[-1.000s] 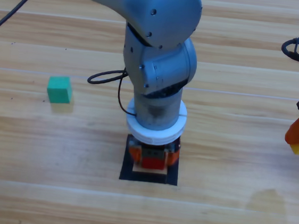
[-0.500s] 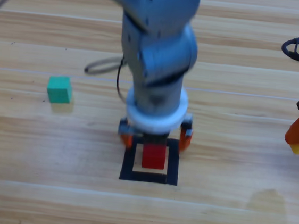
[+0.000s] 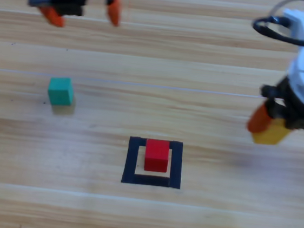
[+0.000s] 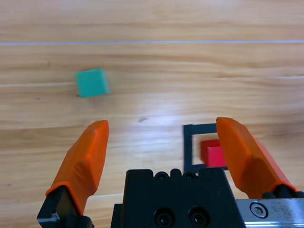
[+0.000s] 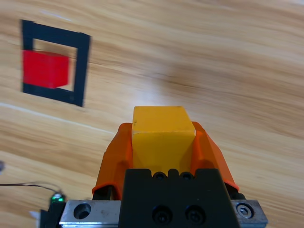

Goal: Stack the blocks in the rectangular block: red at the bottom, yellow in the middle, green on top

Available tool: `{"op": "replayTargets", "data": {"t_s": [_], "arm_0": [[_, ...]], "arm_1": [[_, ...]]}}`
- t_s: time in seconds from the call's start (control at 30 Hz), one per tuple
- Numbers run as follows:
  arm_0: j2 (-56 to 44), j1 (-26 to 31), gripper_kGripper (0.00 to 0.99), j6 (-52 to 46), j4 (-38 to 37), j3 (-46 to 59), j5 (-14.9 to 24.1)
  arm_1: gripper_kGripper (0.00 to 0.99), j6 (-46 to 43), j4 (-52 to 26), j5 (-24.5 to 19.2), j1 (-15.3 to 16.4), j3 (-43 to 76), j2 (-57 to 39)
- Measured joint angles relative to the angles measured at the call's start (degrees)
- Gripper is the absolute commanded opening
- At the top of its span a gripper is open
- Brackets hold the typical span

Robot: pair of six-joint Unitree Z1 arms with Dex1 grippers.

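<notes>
high view: looks down from above the table | left wrist view: faces down along its jaws | right wrist view: likewise, nearer | all share the red cube [image 3: 157, 154] in the black tape rectangle [image 3: 131, 161]

No readable text, label, brand, number or sign anywhere on my feeds. Checked cubes, tape outline, gripper bodies, wooden table: all plain, nothing printed that I can make out.
</notes>
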Motion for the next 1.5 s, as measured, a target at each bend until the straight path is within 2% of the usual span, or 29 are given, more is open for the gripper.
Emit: {"op": "replayTargets", "data": {"t_s": [0.13,0.23,0.43,0.67,0.77,1.03,1.5], "arm_0": [[0.0,6.7,0.971,6.4,0.1,2.7,-5.7],[0.1,10.7,0.971,9.8,0.2,4.0,-7.7],[4.4,15.8,0.969,13.9,2.1,3.7,-6.9],[10.7,16.4,0.960,14.4,3.7,3.7,-5.2],[11.2,16.3,0.960,14.4,3.7,3.7,-5.2],[12.0,15.3,0.959,12.4,3.7,3.5,-5.2],[13.9,11.3,0.960,6.0,1.1,3.5,-5.2]], "arm_1": [[0.339,3.4,2.8,0.0,3.1,-7.6,5.7],[0.339,5.6,8.3,-0.4,5.0,-16.3,11.1],[0.339,9.5,17.1,-1.8,9.5,-31.3,20.2],[0.339,12.0,26.0,-3.9,13.4,-46.7,28.8],[0.339,12.6,28.0,-4.0,14.0,-51.1,31.6],[0.339,14.1,28.4,-4.1,14.2,-53.1,35.3],[0.348,15.0,28.4,-4.1,14.2,-53.7,36.8]]}}
